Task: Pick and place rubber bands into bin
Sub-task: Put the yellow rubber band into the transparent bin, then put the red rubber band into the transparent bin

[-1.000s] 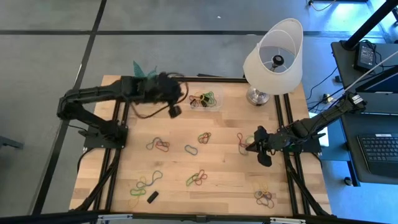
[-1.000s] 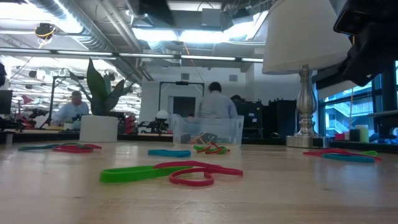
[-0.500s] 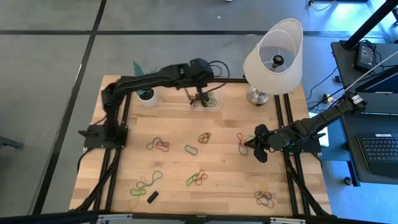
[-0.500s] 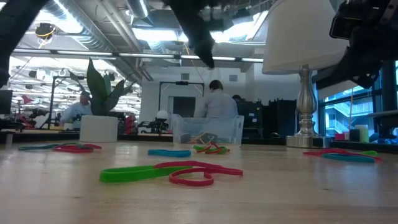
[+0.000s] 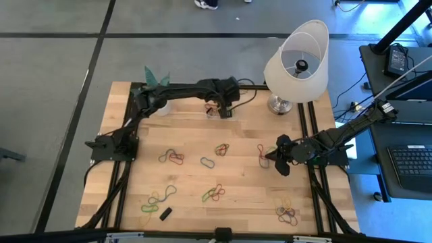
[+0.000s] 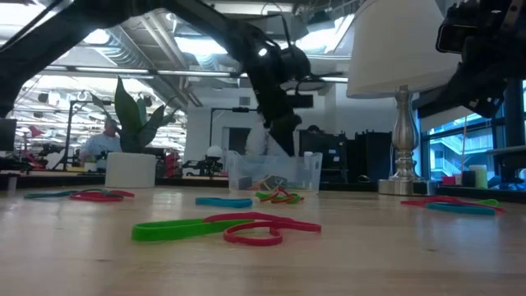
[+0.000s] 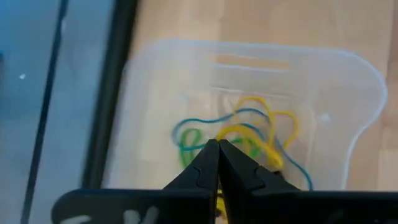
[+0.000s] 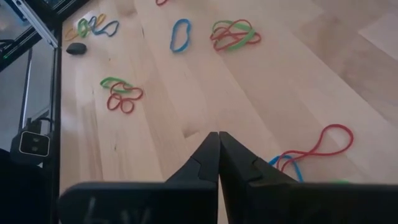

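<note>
- The left arm has swung across from the plant side since a second ago, and the left gripper (image 5: 225,108) now hangs right over the bin (image 5: 233,112), fingers pinched shut with a yellow rubber band between them.
- The right gripper (image 5: 273,156) has barely stirred; its fingers are closed too, empty, with a red and blue band cluster (image 8: 311,151) just beside its tips.
- Straight under the left claw, the bin is a clear, low-walled plastic tub with rounded corners; its long side runs along the table's far edge.
- Inside it, below the closed tips, lies a tangle of yellow, blue and green rubber bands (image 7: 249,134), thin limp loops.
- Ahead of the right claw, more loops lie scattered flat on the pale wooden table (image 5: 243,182), with a small black block (image 5: 165,213) at the near edge.
- A white-shaded lamp (image 5: 297,61) on a metal base stands beside the bin.
</note>
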Robot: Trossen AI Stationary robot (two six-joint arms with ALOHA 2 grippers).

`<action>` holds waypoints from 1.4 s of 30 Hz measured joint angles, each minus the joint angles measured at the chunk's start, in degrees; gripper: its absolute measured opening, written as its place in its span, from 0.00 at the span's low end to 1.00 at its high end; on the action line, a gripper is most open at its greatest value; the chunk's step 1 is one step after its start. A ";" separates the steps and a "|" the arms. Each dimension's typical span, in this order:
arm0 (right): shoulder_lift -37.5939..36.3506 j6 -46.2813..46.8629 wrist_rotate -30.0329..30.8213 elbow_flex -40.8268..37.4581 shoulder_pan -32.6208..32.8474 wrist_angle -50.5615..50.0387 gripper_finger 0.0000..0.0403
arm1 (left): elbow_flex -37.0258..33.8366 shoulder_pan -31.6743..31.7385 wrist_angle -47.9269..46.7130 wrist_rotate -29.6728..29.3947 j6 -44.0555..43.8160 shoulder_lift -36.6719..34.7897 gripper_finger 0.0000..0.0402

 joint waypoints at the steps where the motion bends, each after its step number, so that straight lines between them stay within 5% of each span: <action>1: 0.00 -0.01 0.01 0.00 0.00 -0.01 0.01 | 0.00 -0.36 0.01 0.05 -0.06 0.51 0.02; 13: 0.02 -0.15 -0.01 0.00 0.02 0.05 0.01 | 0.04 -2.31 -2.22 -0.41 -3.20 -1.76 0.26; 19: 0.02 -0.17 -0.01 0.00 0.02 0.07 0.01 | 0.02 -4.22 -8.30 -3.65 -7.56 -8.19 0.28; 31: 0.02 -0.67 -0.08 0.00 0.02 0.03 0.01 | -0.97 -13.90 -32.32 -11.15 -35.71 -19.29 0.18; 42: 0.02 -3.62 -0.10 0.00 0.02 0.04 0.01 | -19.54 -35.51 -37.01 -13.45 -70.32 -28.58 0.17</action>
